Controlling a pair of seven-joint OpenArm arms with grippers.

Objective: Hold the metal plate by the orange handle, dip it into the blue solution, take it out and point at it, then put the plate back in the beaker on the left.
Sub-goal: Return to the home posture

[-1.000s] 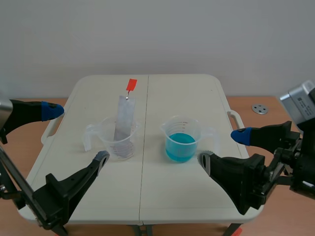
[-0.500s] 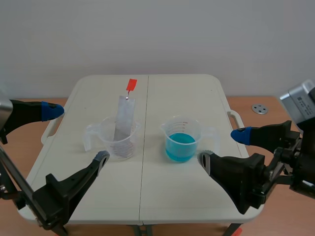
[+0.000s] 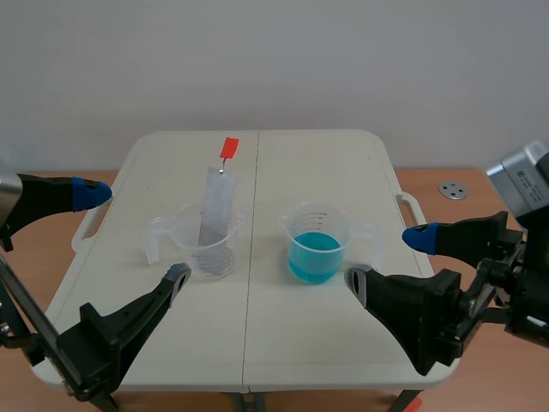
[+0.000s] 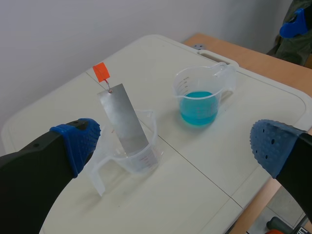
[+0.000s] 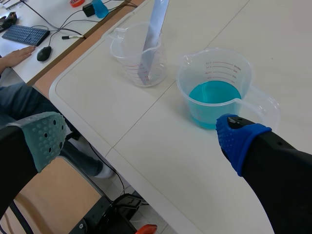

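Note:
A grey metal plate (image 3: 216, 210) stands tilted in the clear beaker (image 3: 206, 245) on the left, its orange handle (image 3: 228, 148) sticking up above the rim. To its right sits the beaker of blue solution (image 3: 316, 245). My left gripper (image 3: 133, 236) is open, low and to the left of the clear beaker. My right gripper (image 3: 386, 257) is open beside the blue beaker's handle. From the left wrist, the plate (image 4: 124, 119), handle (image 4: 101, 72) and blue beaker (image 4: 199, 97) lie ahead of the open left gripper (image 4: 175, 146). The open right gripper (image 5: 141, 139) hangs short of the blue beaker (image 5: 214, 90) and plate (image 5: 153, 34).
Both beakers stand on a white folding table (image 3: 309, 163) with a centre seam. A round metal fitting (image 3: 452, 190) lies on the wooden desktop at the right. Beyond the table in the right wrist view is a desk with a keyboard (image 5: 24, 34), a mouse (image 5: 44, 52) and a person's hand (image 5: 17, 56).

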